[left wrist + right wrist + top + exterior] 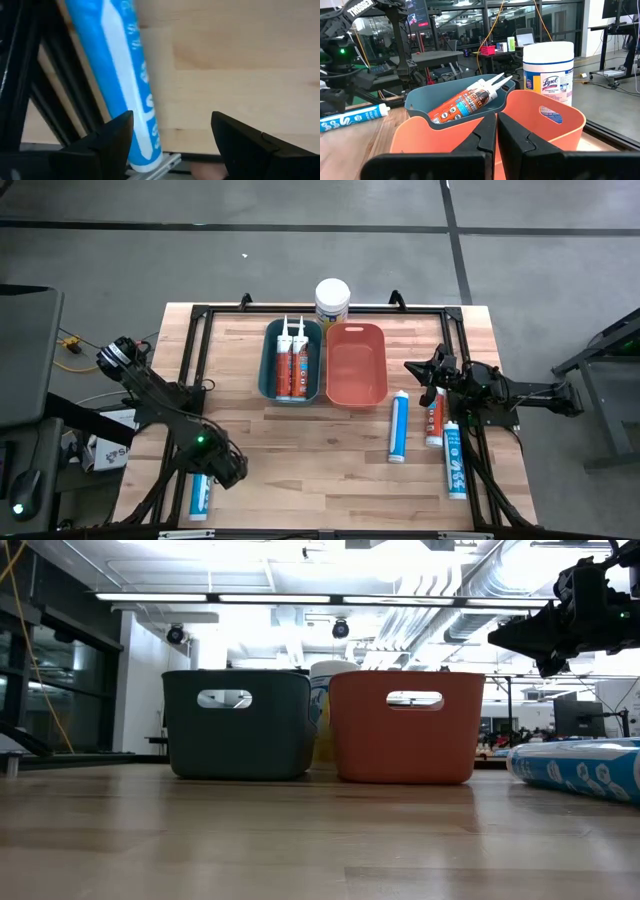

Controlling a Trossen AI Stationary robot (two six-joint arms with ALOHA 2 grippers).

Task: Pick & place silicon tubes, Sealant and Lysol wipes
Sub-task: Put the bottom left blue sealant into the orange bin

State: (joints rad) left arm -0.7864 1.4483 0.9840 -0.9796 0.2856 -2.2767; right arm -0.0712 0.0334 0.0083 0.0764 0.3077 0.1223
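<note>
My left gripper point(222, 470) sits low at the near left corner of the worktop point(340, 435), jaws apart, with the blue tube point(199, 497) lying beside one finger, not between them. To grasp it well, I judge I should shift sideways until both fingers straddle the tube's middle, then close. My right gripper point(425, 369) hangs with jaws together beside the orange bin point(356, 363); the Lysol wipes point(332, 301) stand behind the bins.

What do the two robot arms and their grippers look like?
Both arms are black, built of jointed segments. The left arm shows a small green light near its wrist and a round silver-rimmed joint at its elbow. The right gripper has two flat, angular black fingers. The left gripper has matching dark, wedge-shaped fingers.
</note>
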